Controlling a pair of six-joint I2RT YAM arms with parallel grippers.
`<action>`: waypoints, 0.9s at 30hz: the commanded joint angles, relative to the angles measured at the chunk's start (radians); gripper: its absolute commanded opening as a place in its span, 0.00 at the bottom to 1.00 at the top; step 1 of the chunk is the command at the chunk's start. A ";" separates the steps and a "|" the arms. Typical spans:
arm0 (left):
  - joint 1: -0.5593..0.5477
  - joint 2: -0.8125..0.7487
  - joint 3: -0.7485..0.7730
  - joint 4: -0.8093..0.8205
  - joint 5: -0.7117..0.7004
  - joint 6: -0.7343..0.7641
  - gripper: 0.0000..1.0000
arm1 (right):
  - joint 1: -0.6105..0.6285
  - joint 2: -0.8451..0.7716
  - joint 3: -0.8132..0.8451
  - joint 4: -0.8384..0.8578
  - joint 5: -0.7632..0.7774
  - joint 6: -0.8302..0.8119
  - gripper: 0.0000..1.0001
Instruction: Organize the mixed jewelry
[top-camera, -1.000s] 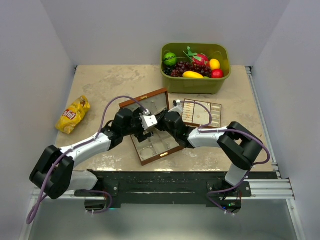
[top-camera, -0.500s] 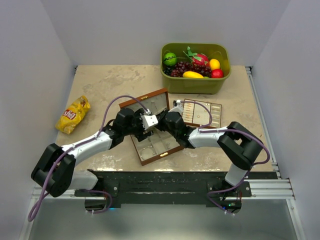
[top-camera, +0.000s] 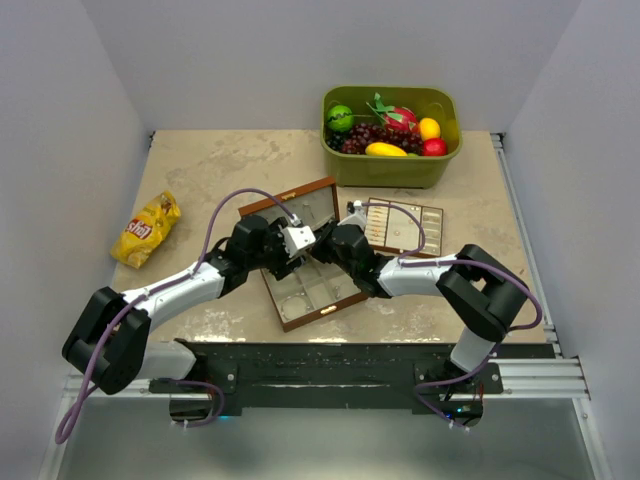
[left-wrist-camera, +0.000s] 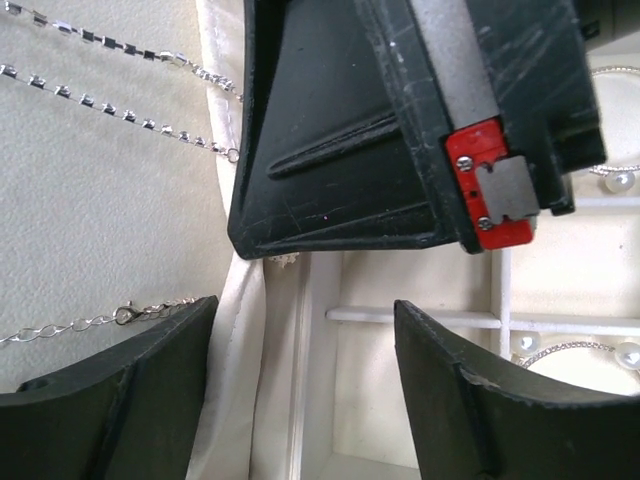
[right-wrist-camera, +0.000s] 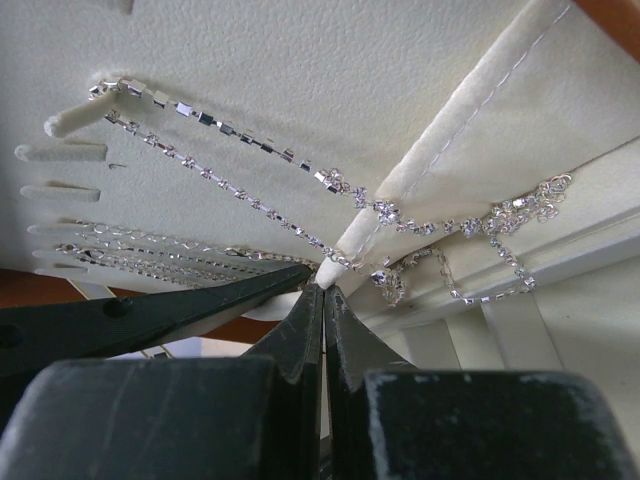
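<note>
Yellow bag (top-camera: 147, 228) sits far left on the worktop (top-camera: 210, 165), well apart from the action. Holding still, the left hand (left-wrist-camera: 305, 305) hangs low over the open box (top-camera: 322, 311). Its fingers (left-wrist-camera: 120, 390) are parted, and only a cream divider shows in the gap. On its left, chains (left-wrist-camera: 110, 95) stretch across the cream lid lining, and one with a small clasp ends just beside the left finger.

And look what stands in the way: the other arm's black body, with a red fitting, fills the top of the left wrist view, just beyond those fingertips. Pearls (left-wrist-camera: 615, 182) peek out of the compartments at the right edge.

Over to the right hand (right-wrist-camera: 323, 295): fingers pressed flat together, tips right up at the padded ridge between lid and compartments, where one sparkling chain drapes over. Whether a link is pinched, I cannot tell. More chains hang from cream pegs in the lid, and a dark wedge of the left finger crowds in low on the left.

Further right, the tray (top-camera: 432, 222) lies just beside the box, its pieces too small to make out. Back right, a green bin (top-camera: 390, 170) of fruit (top-camera: 385, 132) stands well apart.
</note>
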 joint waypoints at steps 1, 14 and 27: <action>0.008 -0.002 0.016 -0.062 -0.059 -0.041 0.72 | -0.014 -0.081 0.006 0.107 0.018 -0.017 0.00; 0.010 0.019 0.019 -0.117 -0.042 -0.050 0.67 | -0.022 -0.136 -0.090 0.230 0.011 -0.046 0.21; 0.010 0.017 0.028 -0.136 0.021 -0.076 0.29 | -0.062 -0.334 -0.118 -0.136 0.146 -0.148 0.25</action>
